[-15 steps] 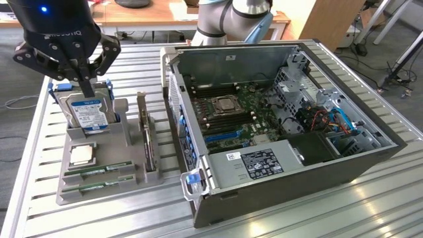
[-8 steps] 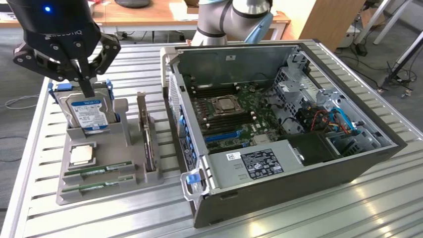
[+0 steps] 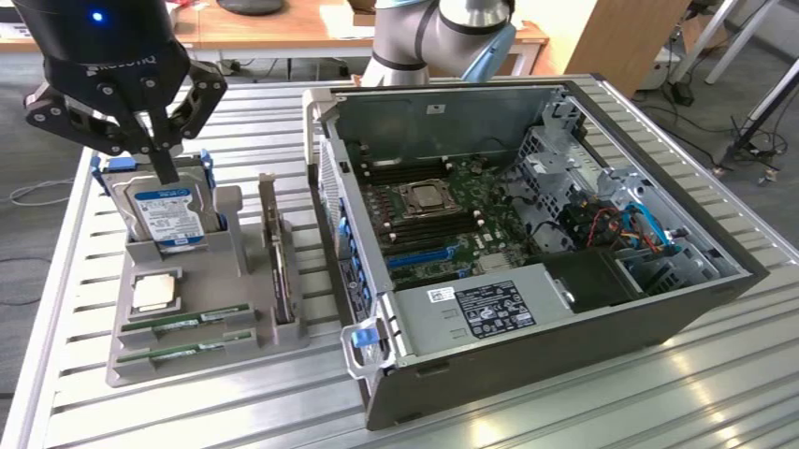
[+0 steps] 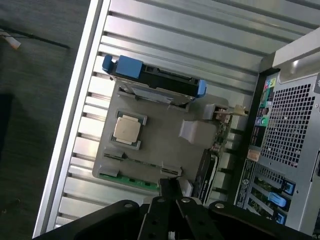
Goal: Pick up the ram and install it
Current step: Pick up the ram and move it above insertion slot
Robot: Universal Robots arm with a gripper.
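The claw point(image 3: 167, 176) is pinched shut on nothing, hanging high over the ram at the near end of the grey tray point(image 3: 206, 368). The ram point(image 3: 187, 322) lies in the tray's near slots, on the exterior view's left of the open computer case point(image 3: 537, 309) on the desk point(image 3: 699, 402).

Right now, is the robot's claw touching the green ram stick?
Apart. The exterior view shows the shut gripper high above the ram, with clear air between them.
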